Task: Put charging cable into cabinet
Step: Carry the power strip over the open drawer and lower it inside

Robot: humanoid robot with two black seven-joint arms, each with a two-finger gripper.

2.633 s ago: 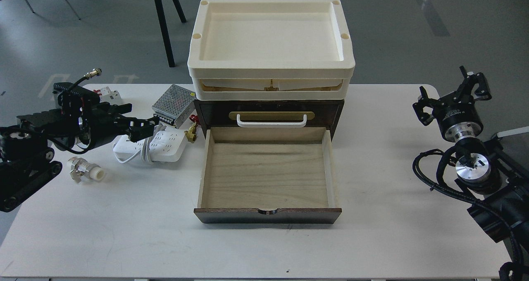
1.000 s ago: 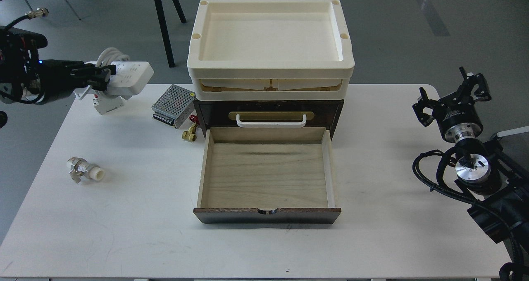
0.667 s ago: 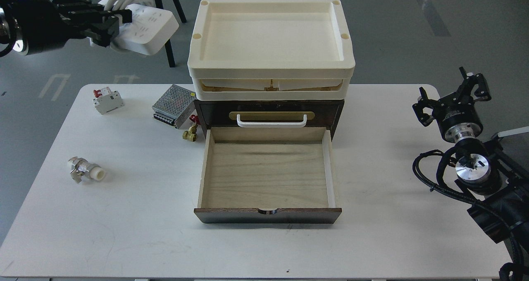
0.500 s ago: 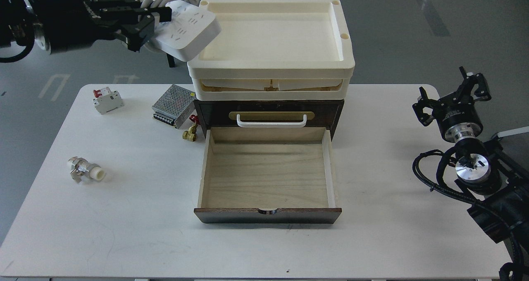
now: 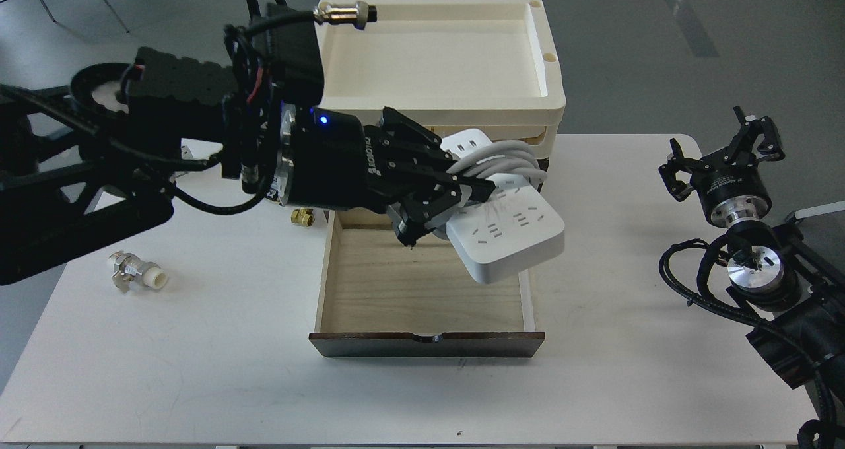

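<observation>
My left gripper (image 5: 455, 195) is shut on the charging cable (image 5: 505, 228), a flat white power strip with a thick white cord looped round its middle. It holds the strip tilted in the air above the right half of the open drawer (image 5: 396, 297). The drawer belongs to the dark brown cabinet (image 5: 429, 345), which carries a large cream tray (image 5: 455, 46) on top. My left arm hides the cabinet's front and white handle. My right gripper (image 5: 726, 148) is open and empty at the table's right edge, far from the cabinet.
A silver fitting with a white end (image 5: 135, 274) lies at the table's left. A small brass fitting (image 5: 304, 216) sits just left of the drawer. My left arm hides the back left of the table.
My left gripper took the power strip off the table at the left, lifted it high, then swung it right and down over the open drawer. The right arm has not moved.
</observation>
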